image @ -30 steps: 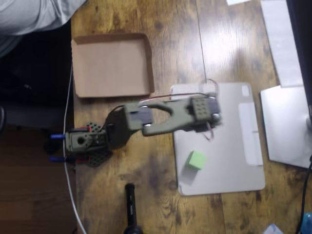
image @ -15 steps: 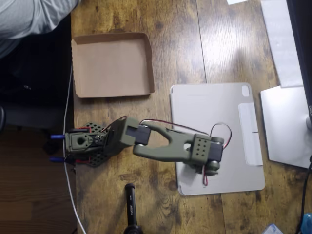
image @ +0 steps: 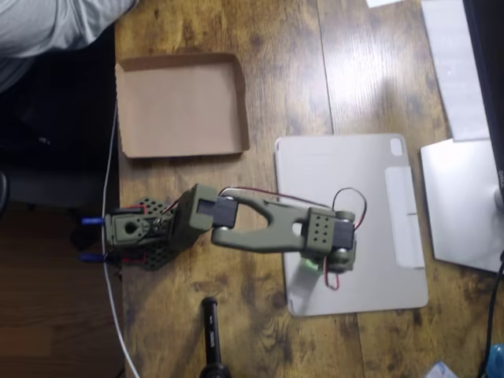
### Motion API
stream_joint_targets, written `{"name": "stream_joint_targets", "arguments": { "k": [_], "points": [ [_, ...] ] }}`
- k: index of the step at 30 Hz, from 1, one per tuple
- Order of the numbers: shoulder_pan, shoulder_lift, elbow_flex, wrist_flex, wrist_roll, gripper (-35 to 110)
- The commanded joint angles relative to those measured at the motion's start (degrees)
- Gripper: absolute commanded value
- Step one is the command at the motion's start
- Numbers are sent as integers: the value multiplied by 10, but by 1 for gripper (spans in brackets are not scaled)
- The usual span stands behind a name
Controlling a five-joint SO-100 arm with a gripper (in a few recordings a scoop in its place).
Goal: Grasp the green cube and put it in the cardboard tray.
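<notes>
One cube (image: 311, 264), just a green sliver showing under the gripper (image: 327, 264) at lower centre-right, on the grey cover (image: 354, 169). Jaws hidden; can't tell their state. Probably light, soft foam: pinch flat opposite faces gently. Tray (image: 181, 106) upper left.

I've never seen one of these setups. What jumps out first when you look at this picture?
The olive-green robot arm stretches from its base at the left across the wooden table, its gripper down over a grey tablet cover. A sliver of the green cube peeks out beneath it. At upper left lies the empty cardboard tray.
</notes>
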Motion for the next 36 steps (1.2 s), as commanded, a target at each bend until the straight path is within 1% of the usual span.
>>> {"name": "stream_joint_targets", "arguments": {
  "k": [1, 7, 11, 18, 26, 27, 30, 36],
  "points": [
    [-2, 40, 21, -1, 8, 13],
    [1, 52, 67, -1, 8, 13],
    [2, 55, 65, -6, 6, 13],
    [1, 56, 67, -53, -3, 13],
    [12, 78, 57, -34, 4, 12],
    [13, 78, 56, -29, 7, 14],
    [16, 79, 57, -13, 12, 27],
    [1, 69, 78, -15, 15, 33]
  ]
}}
